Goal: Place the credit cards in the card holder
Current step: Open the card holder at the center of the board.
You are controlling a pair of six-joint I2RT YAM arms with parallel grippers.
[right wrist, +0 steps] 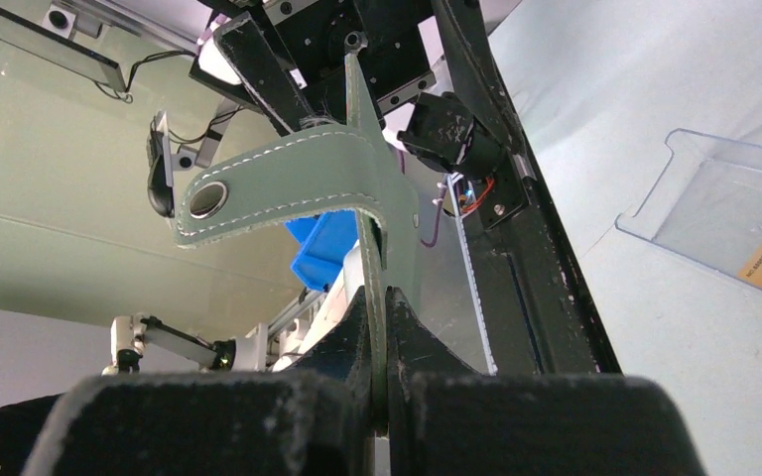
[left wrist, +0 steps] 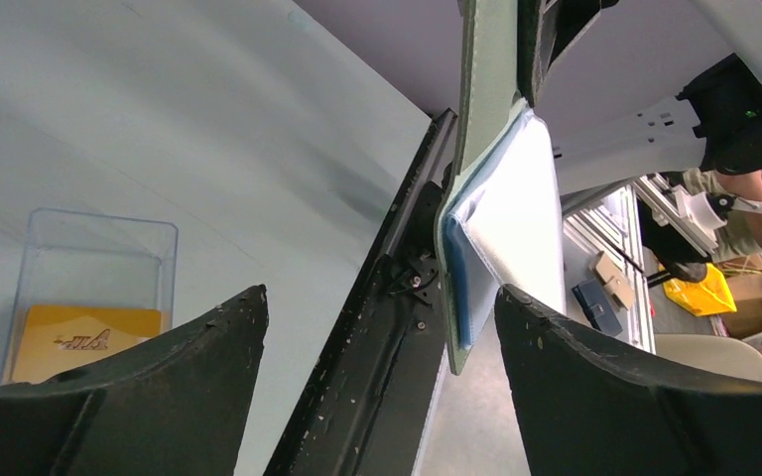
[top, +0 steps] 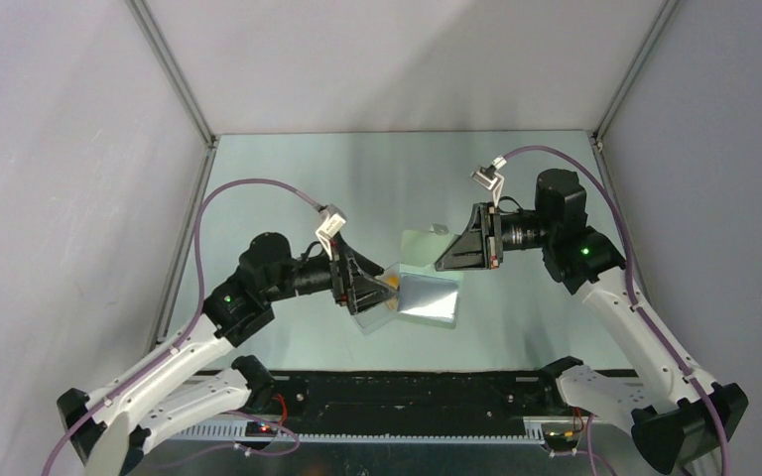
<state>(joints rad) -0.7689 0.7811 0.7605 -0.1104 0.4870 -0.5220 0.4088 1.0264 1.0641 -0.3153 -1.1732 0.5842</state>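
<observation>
right hand (right wrist: pixel 379 327) clamped on the grey-green card holder (right wrist: pixel 288 178), held up off the desk (left wrist: pixel 109 99) mid-frame, left hand (left wrist: pixel 379 293) wide apart beside it, orange credit card (left wrist: pixel 84 342) in clear box (left wrist: pixel 99 233), lower left

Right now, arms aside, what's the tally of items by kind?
wallet: 1
clear box: 1
orange card: 1 showing, any beneath it hidden
Total: 3
</observation>
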